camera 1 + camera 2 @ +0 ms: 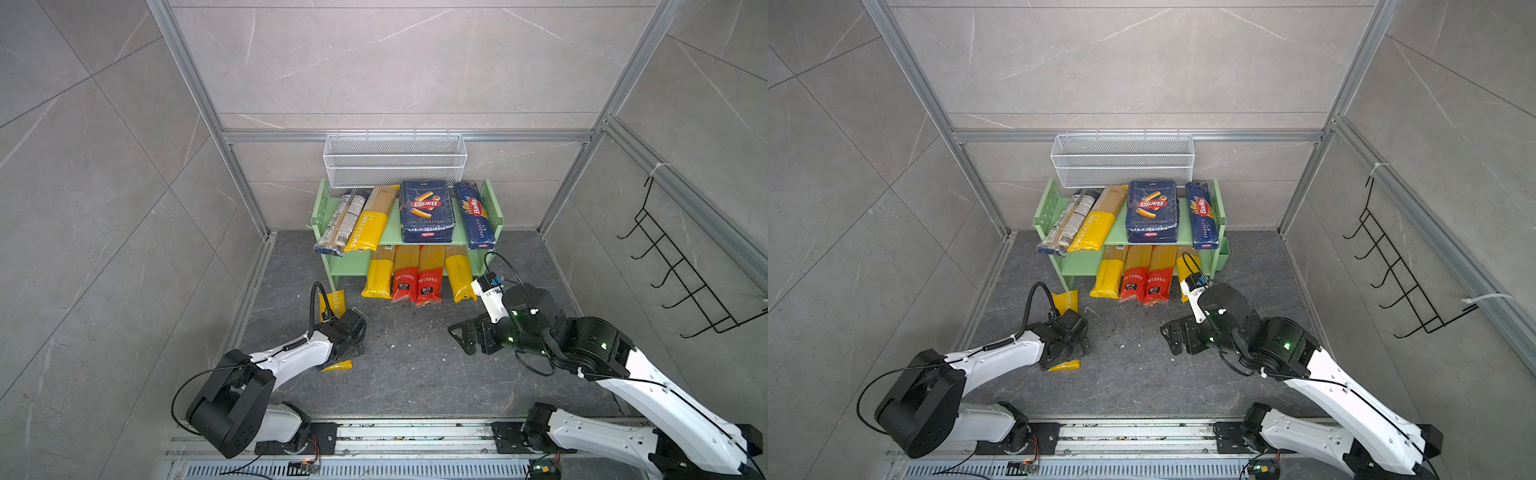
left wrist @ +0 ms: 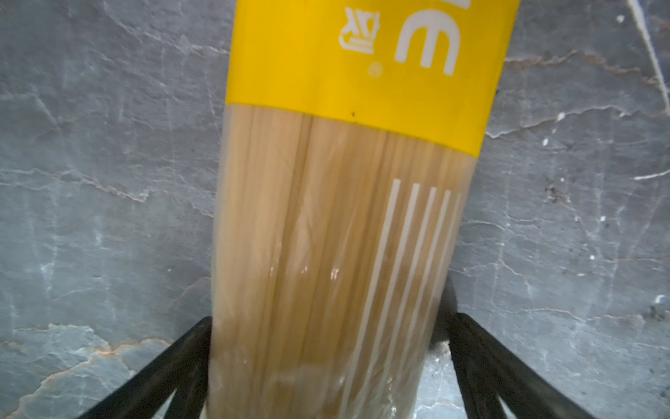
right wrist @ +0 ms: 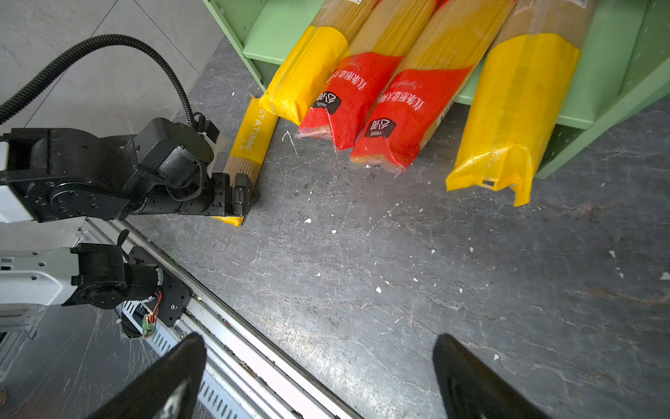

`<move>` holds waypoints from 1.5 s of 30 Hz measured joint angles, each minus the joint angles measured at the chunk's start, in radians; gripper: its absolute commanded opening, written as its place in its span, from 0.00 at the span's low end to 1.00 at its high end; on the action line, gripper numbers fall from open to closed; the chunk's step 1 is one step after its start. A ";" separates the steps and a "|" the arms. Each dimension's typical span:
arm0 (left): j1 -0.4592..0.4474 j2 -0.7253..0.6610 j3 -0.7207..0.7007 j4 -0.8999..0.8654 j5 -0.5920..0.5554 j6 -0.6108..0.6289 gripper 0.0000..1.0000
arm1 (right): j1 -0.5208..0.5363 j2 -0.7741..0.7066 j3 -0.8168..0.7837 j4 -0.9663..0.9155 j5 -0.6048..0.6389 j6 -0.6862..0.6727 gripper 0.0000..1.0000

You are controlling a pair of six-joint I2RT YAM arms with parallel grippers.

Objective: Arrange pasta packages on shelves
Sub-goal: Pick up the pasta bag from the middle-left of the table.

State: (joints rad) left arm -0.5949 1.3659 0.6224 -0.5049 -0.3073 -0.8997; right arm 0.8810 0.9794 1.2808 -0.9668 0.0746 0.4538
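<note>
Working on a dark grey veined counter (image 1: 415, 374) speckled with pale crumbs, boxed in by grey tiled walls (image 1: 104, 187) and a metal frame (image 1: 245, 183). Facing the green shelves (image 1: 394, 226) at the back wall, under a white mesh basket (image 1: 395, 160).

Straddling a yellow spaghetti bag (image 2: 326, 235) with the left fingers (image 2: 170, 373), spread wide on either side of its clear middle and not clamping it. Lying flat on the counter, that bag, one end near the shelves' left front leg. Hovering the right fingers (image 3: 170, 377) wide apart and empty over bare counter, in front of the shelves' right end.

Carrying on the upper board a clear bag (image 1: 340, 220), a yellow bag (image 1: 372, 220), a wide blue pack (image 1: 427, 210) and a narrow blue pack (image 1: 476, 216), the outer ones overhanging the front edge. Poking out from the lower board, four long bags (image 1: 405, 278), yellow and red, ends touching the counter. Showing open counter between the arms, a rail (image 1: 415, 434) along the near edge and a black hook rack (image 1: 681, 270) on the right wall.
</note>
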 measured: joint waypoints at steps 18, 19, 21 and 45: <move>0.011 -0.032 0.028 -0.108 -0.031 0.016 1.00 | 0.000 0.054 0.022 0.021 0.002 0.003 1.00; 0.015 -0.022 0.028 -0.098 -0.030 0.021 1.00 | 0.000 0.054 0.022 0.022 0.003 0.003 1.00; 0.022 -0.006 0.028 -0.081 -0.030 0.029 1.00 | 0.000 0.054 0.022 0.021 0.003 0.003 1.00; 0.039 0.099 0.027 0.112 -0.018 0.021 0.74 | 0.000 0.047 0.029 -0.002 0.026 0.003 1.00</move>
State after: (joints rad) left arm -0.5564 1.4647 0.6491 -0.3927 -0.3256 -0.8791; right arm 0.8810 1.0267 1.3094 -0.9688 0.1005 0.4564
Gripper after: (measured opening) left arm 0.838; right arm 0.997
